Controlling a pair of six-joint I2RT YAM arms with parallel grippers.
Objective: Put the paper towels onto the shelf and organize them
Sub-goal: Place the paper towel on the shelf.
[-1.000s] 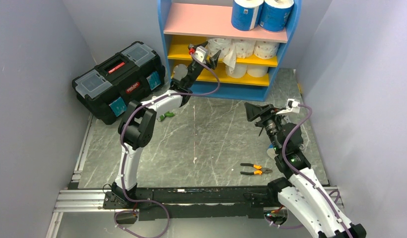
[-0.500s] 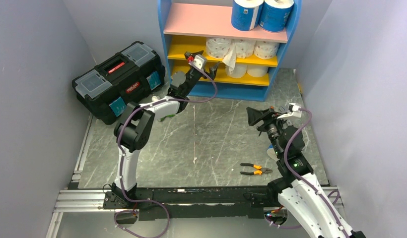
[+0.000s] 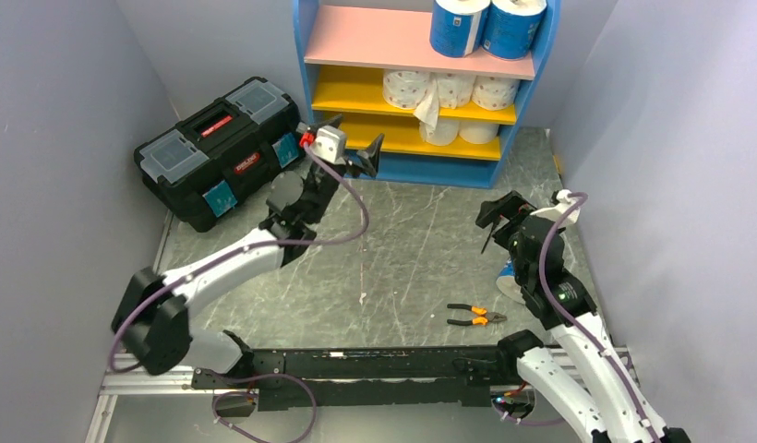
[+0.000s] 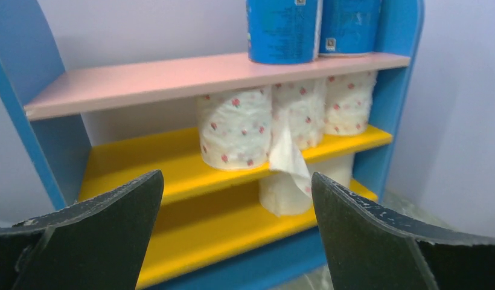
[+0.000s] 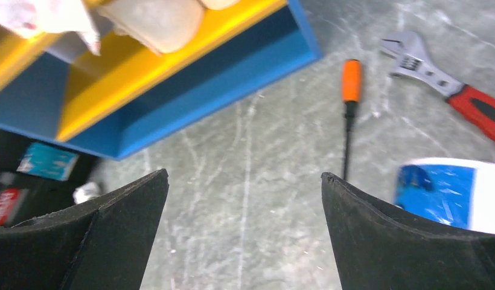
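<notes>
Left gripper agape; towels on shelf

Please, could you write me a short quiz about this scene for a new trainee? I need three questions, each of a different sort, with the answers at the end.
1. True or false: two blue-wrapped rolls stand on the pink top board.
2. The top view shows one orange-handled tool. Which is it? A) pliers B) hammer C) saw
3. Fill in: the jaws of the left gripper and the right gripper stand ___, with nothing between them.

Key: 1 true; 2 A; 3 open.
</notes>
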